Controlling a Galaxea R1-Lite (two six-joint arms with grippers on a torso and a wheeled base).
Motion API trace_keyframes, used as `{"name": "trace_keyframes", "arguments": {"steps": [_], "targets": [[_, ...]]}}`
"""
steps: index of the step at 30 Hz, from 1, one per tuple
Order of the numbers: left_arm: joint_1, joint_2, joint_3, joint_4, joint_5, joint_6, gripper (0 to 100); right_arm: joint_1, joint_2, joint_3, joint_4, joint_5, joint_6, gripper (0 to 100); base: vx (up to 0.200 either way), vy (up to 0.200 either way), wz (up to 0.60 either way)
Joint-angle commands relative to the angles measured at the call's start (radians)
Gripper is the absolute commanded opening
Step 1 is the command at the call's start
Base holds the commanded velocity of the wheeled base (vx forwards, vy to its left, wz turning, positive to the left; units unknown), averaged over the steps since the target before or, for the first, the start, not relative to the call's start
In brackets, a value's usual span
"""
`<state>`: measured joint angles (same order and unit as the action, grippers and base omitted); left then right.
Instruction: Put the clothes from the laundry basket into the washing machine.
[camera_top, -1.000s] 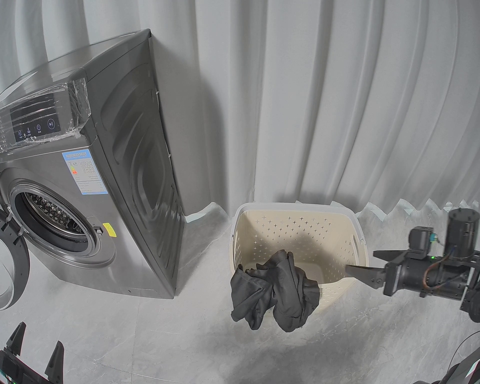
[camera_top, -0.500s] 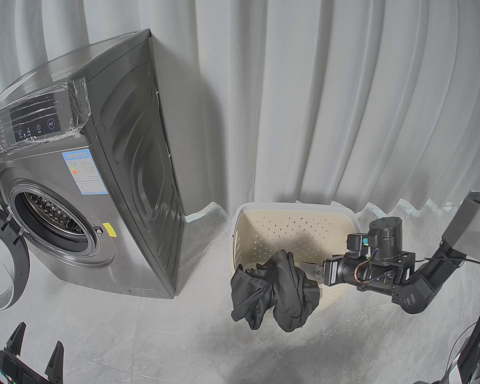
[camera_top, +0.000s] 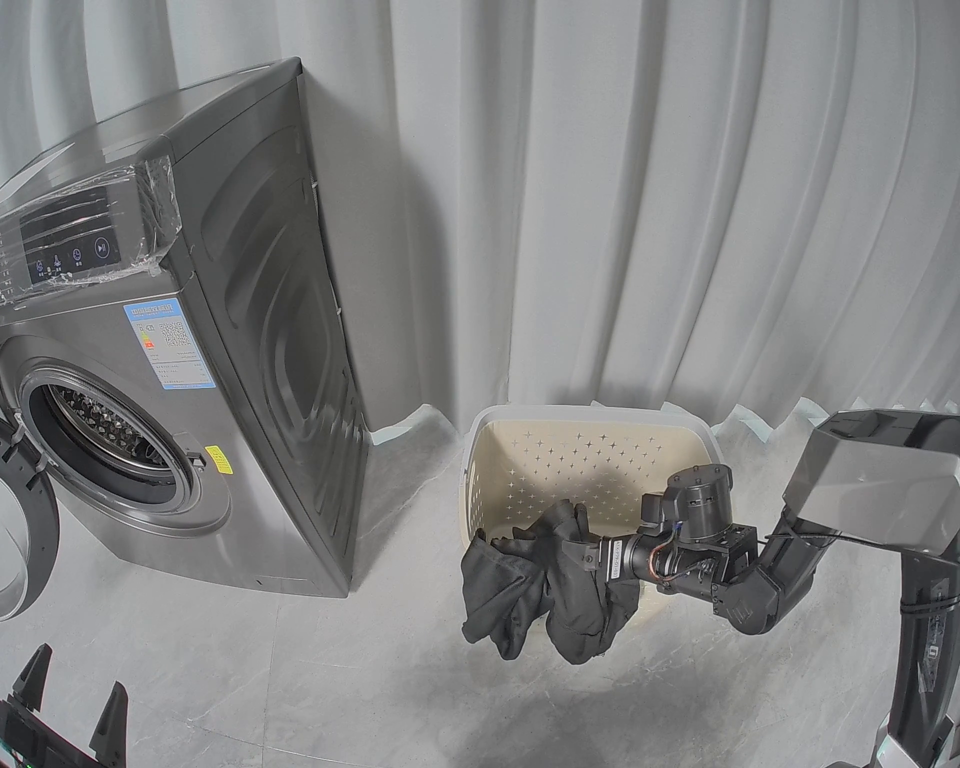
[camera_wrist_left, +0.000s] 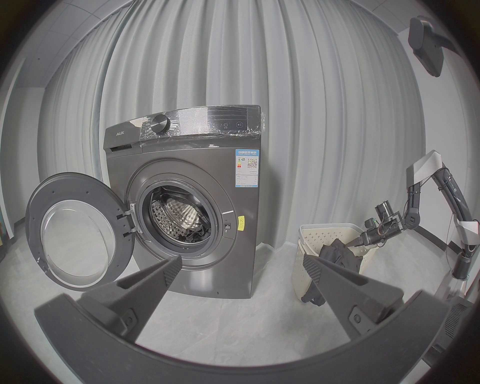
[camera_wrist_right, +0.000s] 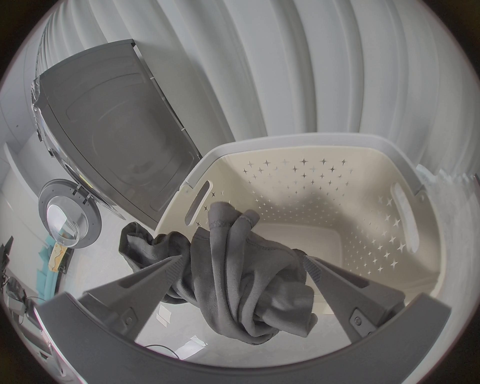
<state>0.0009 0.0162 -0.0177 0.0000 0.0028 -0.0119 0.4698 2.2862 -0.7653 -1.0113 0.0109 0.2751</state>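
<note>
A dark grey garment hangs bunched over the front rim of the cream laundry basket. My right gripper is at the garment from the basket side. In the right wrist view it is open, with the garment between the spread fingers and the basket behind. The grey washing machine stands to the left with its drum open and its door swung aside. My left gripper is low at the near left, open and holding nothing, and it faces the machine.
White curtains hang behind the basket and the machine. Light tiled floor lies open between the machine and the basket. The open door juts out on the machine's left side.
My right arm has swung left from beside the basket's right side, across the basket, until its fingers reach the garment. The left gripper and garment have stayed put.
</note>
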Motion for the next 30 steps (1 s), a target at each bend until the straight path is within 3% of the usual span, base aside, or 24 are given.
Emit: {"name": "trace_keyframes", "arguments": {"steps": [1,23,24,30], "targets": [[0.001,-0.016,0.016,0.0,0.0,0.0,100,0.001,0.05,-0.029,0.0,0.0,0.004,100,0.0,0.0,0.0],[0.001,-0.016,0.018,0.002,0.0,0.0,100,0.023,0.148,-0.123,-0.004,0.008,0.056,100,0.0,0.0,0.0],[0.001,-0.016,0.016,0.002,0.002,0.0,100,0.024,0.154,-0.124,-0.004,0.009,0.058,0,0.0,0.0,0.0],[0.001,-0.016,0.018,0.002,0.002,0.0,100,0.024,0.147,-0.12,-0.009,0.009,0.059,0,0.0,0.0,0.0]]}}
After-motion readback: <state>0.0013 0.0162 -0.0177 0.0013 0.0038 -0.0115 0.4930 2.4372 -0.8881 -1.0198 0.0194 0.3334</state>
